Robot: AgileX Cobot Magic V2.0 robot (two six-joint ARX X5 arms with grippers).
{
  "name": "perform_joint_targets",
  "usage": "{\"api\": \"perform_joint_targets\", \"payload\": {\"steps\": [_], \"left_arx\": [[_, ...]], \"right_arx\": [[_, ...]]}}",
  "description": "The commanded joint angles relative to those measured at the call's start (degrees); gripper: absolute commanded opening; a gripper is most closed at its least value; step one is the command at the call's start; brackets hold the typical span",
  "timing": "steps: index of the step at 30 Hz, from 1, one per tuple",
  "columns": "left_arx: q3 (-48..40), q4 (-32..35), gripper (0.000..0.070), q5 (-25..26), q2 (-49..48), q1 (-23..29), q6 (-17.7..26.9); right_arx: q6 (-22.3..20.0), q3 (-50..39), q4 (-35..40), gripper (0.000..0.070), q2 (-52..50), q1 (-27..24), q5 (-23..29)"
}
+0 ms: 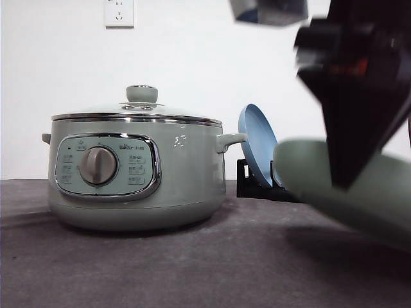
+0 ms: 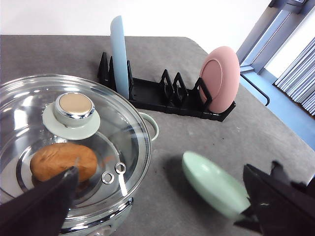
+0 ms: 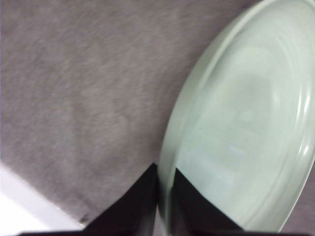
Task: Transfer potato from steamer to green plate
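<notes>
My right gripper (image 3: pixel 165 201) is pinched on the rim of the green plate (image 3: pixel 241 132), one finger on each face of the edge; the plate hangs tilted above the grey table (image 1: pixel 192 263), clear of the surface, with its shadow on the cloth beneath it; in the front view the plate (image 1: pixel 359 192) sits low on the right, partly behind my dark right arm.

The steamer (image 1: pixel 135 173) stands on the table to the left of the plate, its glass lid (image 2: pixel 74 142) on, its knob (image 2: pixel 74 107) upright in the middle; the potato (image 2: pixel 63 161) lies inside the steamer, seen through the glass, under the lid.

My left gripper (image 2: pixel 147 216) hovers above the near edge of the steamer; one dark finger (image 2: pixel 39 206) shows over the lid and the other (image 2: pixel 280 206) well apart from it, so the jaws are spread wide and hold nothing.

Behind the steamer a black dish rack (image 2: pixel 167 96) stands on the table; a blue plate (image 2: pixel 119 56) stands on edge at one end of it, and a pink plate (image 2: pixel 220 76) leans at the other end.
</notes>
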Motion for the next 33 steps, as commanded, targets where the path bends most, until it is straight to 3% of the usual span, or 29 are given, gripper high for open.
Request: {"api": "perform_joint_targets", "payload": {"steps": [1, 13, 18, 21, 27, 33], "left_arx": [[1.2, 0.2, 0.07, 0.7, 0.3, -0.2, 0.4], [1.2, 0.1, 0.07, 0.7, 0.3, -0.2, 0.4], [1.2, 0.0, 0.07, 0.7, 0.3, -0.2, 0.4], [1.2, 0.0, 0.07, 0.7, 0.3, -0.2, 0.4], [1.2, 0.0, 0.07, 0.7, 0.3, -0.2, 0.4], [1.2, 0.0, 0.07, 0.7, 0.3, -0.2, 0.4]], "right_arx": [[1.7, -0.2, 1.2, 0.0004, 1.4, 1.3, 0.2], [1.5, -1.3, 7.6, 0.0021, 5.2, 3.7, -2.6], [1.5, -1.2, 7.8, 0.0261, 5.0, 3.3, -3.7], [1.4, -0.7, 7.7, 0.0311, 3.6, 1.9, -8.0], [0.0, 1.8, 7.6, 0.0435, -3.3, -5.1, -14.3], [-2.0, 3.9, 7.5, 0.0499, -14.3, -18.4, -22.6]]}}
